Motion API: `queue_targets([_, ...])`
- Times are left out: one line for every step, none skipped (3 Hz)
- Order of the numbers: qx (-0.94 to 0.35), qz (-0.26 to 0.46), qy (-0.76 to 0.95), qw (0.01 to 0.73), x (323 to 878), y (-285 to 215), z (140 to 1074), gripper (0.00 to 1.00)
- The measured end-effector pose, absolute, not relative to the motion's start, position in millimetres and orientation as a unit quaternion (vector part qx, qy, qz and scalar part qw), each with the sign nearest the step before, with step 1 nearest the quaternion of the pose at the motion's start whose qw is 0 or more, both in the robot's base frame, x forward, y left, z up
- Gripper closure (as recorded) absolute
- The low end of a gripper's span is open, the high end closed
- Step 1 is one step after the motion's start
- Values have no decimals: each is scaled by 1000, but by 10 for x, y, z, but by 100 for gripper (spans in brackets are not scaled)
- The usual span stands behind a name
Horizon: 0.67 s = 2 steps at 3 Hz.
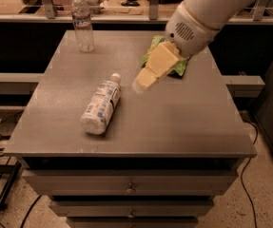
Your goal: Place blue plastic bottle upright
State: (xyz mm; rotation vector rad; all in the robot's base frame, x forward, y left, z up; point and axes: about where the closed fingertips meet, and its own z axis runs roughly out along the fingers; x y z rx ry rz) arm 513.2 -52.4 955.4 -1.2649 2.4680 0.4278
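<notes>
The blue plastic bottle (101, 106) lies on its side on the grey table (174, 122), left of the middle. Its white cap points to the far right and its ribbed base faces the front edge. Its wide white label has blue print. My gripper (141, 83) hangs above the table's middle, to the right of the bottle's cap and apart from it. It holds nothing that I can see.
A slimmer clear bottle (82, 23) stands upright at the table's far left corner. A green snack bag (180, 65) lies at the far right, mostly hidden behind my arm. Drawers sit below the table's front edge. Cables lie on the floor at the left.
</notes>
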Motion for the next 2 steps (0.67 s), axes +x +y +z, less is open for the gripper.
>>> queue_targets([-420, 176, 877, 151, 5243, -196, 9449, 0])
queue_targets([-383, 191, 892, 146, 5354, 147, 9398, 0])
